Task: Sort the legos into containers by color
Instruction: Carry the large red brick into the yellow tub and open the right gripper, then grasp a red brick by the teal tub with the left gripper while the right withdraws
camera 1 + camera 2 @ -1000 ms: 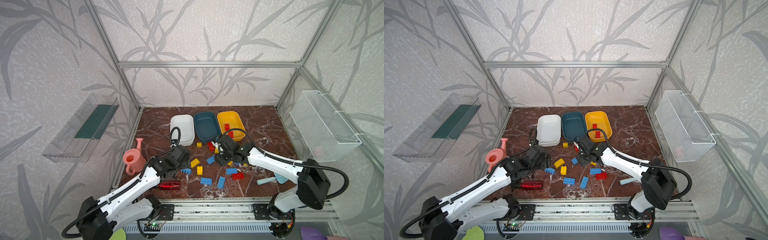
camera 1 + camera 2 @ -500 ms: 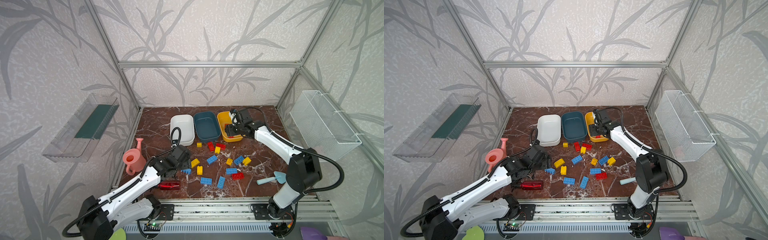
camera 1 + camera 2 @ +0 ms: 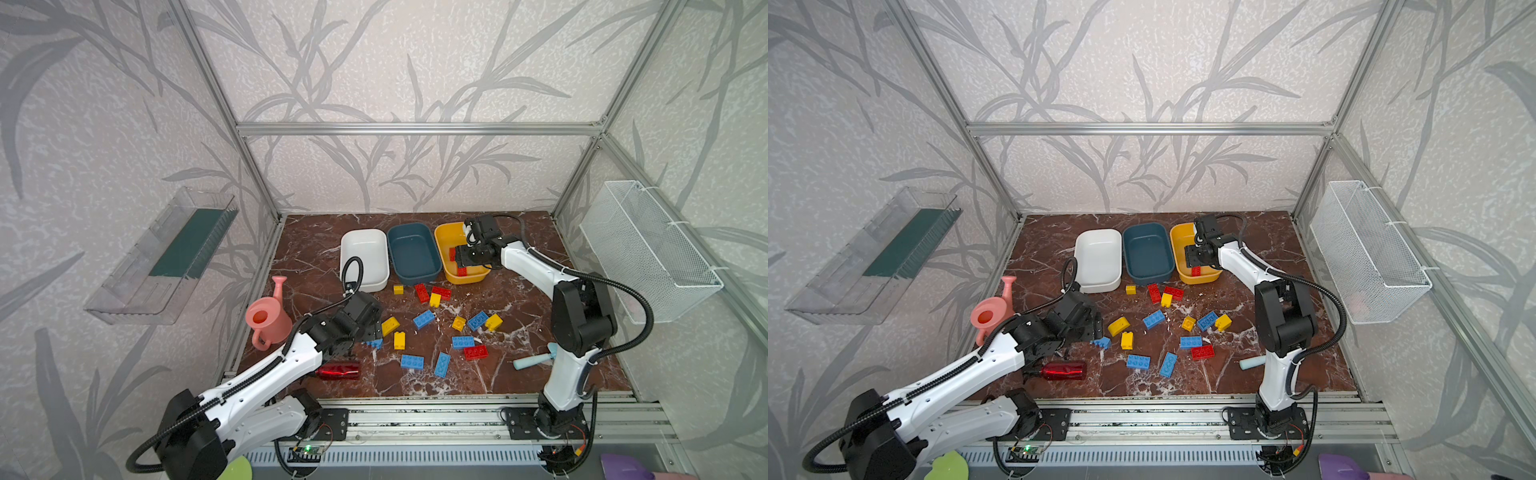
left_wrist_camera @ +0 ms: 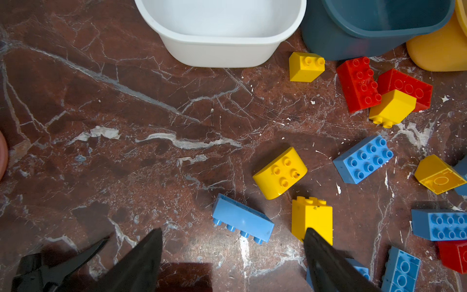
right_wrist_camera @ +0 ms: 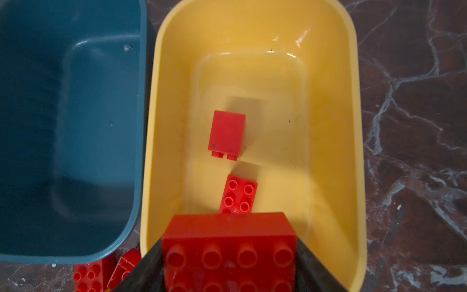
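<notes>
Well, our right gripper (image 5: 230,244) pinched a red brick (image 5: 228,255) over the yellow tub (image 5: 353,126). Our left gripper (image 4: 232,230) hung spread beside a blue brick (image 4: 242,218).

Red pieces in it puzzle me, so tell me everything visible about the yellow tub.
The yellow tub is a glossy plastic bin, rounded-rectangular, open-topped, upright on the marbled table, rightmost in the row, close beside the teal tub. Two red bricks lie on its floor. The right gripper holds a larger red brick above its near end.
</notes>
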### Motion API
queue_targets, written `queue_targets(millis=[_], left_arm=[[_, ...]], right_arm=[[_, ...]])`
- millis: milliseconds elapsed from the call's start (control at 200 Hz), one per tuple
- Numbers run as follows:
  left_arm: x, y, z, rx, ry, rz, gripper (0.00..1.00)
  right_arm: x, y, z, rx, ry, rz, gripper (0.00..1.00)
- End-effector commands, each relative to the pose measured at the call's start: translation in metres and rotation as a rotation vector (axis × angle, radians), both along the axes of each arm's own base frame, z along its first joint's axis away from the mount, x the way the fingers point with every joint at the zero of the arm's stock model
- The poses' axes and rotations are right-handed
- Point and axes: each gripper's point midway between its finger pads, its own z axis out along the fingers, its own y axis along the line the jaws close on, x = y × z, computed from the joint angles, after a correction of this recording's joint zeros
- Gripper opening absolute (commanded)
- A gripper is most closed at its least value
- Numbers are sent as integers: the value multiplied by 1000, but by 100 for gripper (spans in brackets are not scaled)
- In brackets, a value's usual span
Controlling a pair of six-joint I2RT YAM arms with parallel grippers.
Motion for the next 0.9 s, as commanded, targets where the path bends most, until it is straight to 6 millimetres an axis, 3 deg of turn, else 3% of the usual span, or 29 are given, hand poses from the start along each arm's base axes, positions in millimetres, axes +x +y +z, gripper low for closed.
queue_targets(millis=[0,165,345,360,460,650,895], left_arm=[[0,1,6,-4,-9,5,87],[9,-9,7,-28,-16,1,86],[29,-30,14,-42,-10,-4,84],[31,-33,14,-44,-8,-4,84],[48,-49,16,-51,2,1,80],[78,-78,11,-74,21,37,75],[104,-117,-13,-22,56,37,72]], right_arm=[[6,4,15,19,-31,1,77],[0,1,33,32,-71,4,89],[-23,3,54,92,-89,20,90],[-28,3,63,110,-107,20,90],[-55,6,72,187,-139,26,90],[-111,0,65,289,-168,8,88],[-166,-20,61,340,-226,-30,86]])
